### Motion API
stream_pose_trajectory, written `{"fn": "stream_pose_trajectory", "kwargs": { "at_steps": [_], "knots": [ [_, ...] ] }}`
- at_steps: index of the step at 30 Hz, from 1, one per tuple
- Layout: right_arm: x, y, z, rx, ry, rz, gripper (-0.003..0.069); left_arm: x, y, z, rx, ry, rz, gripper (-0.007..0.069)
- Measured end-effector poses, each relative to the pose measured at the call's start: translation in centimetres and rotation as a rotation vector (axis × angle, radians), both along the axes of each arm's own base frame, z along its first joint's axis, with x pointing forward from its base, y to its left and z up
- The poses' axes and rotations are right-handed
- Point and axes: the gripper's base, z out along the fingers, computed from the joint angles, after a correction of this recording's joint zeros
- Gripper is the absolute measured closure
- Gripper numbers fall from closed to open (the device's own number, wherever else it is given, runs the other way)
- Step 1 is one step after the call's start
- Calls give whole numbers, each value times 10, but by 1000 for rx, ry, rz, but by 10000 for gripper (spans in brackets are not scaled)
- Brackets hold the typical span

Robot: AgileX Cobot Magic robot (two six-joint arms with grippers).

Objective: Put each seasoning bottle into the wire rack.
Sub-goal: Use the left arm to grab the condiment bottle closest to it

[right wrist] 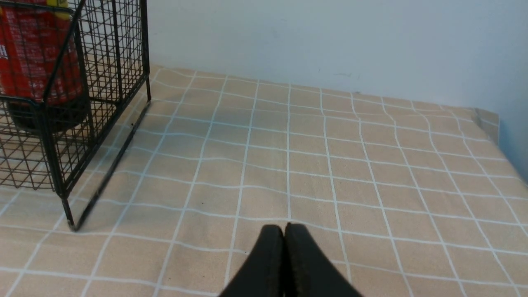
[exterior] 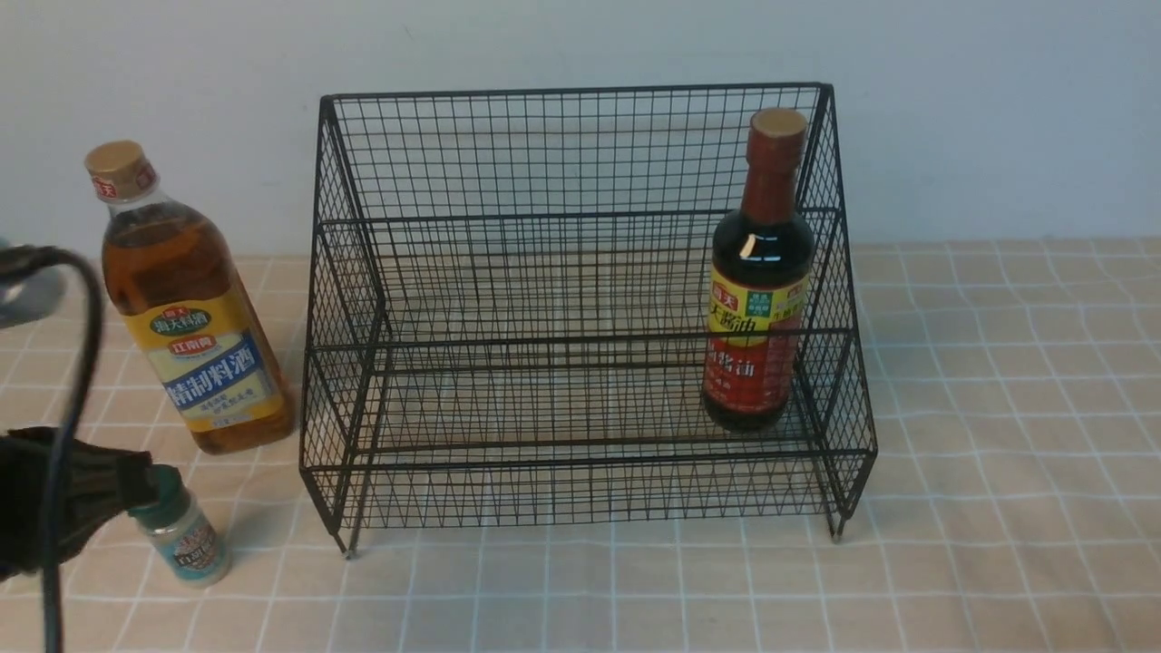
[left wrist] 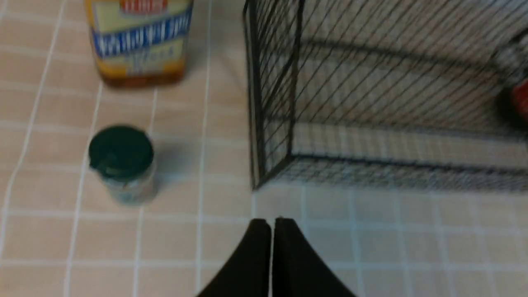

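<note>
The black wire rack (exterior: 580, 340) stands mid-table. A dark sauce bottle (exterior: 757, 363) with a red-yellow label stands upright inside it, on the right of its lower tier, and shows through the mesh (right wrist: 37, 53). An amber-liquid bottle (exterior: 195, 336) stands on the cloth just left of the rack. The tiny green-capped shaker (exterior: 186, 540) stands in front of it. My left gripper (left wrist: 272, 222) is shut and empty, hovering near the rack's front left corner (left wrist: 253, 123), beside the shaker (left wrist: 121, 165). My right gripper (right wrist: 284, 226) is shut and empty over bare cloth right of the rack (right wrist: 144, 49).
A beige checked tablecloth (exterior: 998, 408) covers the table, and a pale wall stands close behind the rack. My left arm and its black cable (exterior: 86, 345) fill the front view's left edge. The cloth's far right edge (right wrist: 489, 123) shows in the right wrist view.
</note>
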Motion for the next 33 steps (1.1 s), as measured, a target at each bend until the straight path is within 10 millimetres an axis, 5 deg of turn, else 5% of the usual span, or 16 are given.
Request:
{"fn": "stream_pose_trajectory", "kwargs": {
  "at_steps": [7, 16, 22, 28, 33],
  "knots": [
    [0, 0, 0, 0, 0, 0, 673, 66, 12, -5, 149, 285, -46, 631],
    [0, 0, 0, 0, 0, 0, 673, 94, 17, -29, 208, 334, -58, 613],
    [0, 0, 0, 0, 0, 0, 673, 108, 19, -35, 225, 270, -52, 421],
    [0, 0, 0, 0, 0, 0, 673, 114, 21, -45, 251, 296, -61, 81],
    [0, 0, 0, 0, 0, 0, 673, 121, 21, -58, 251, 327, -66, -9]
  ]
}}
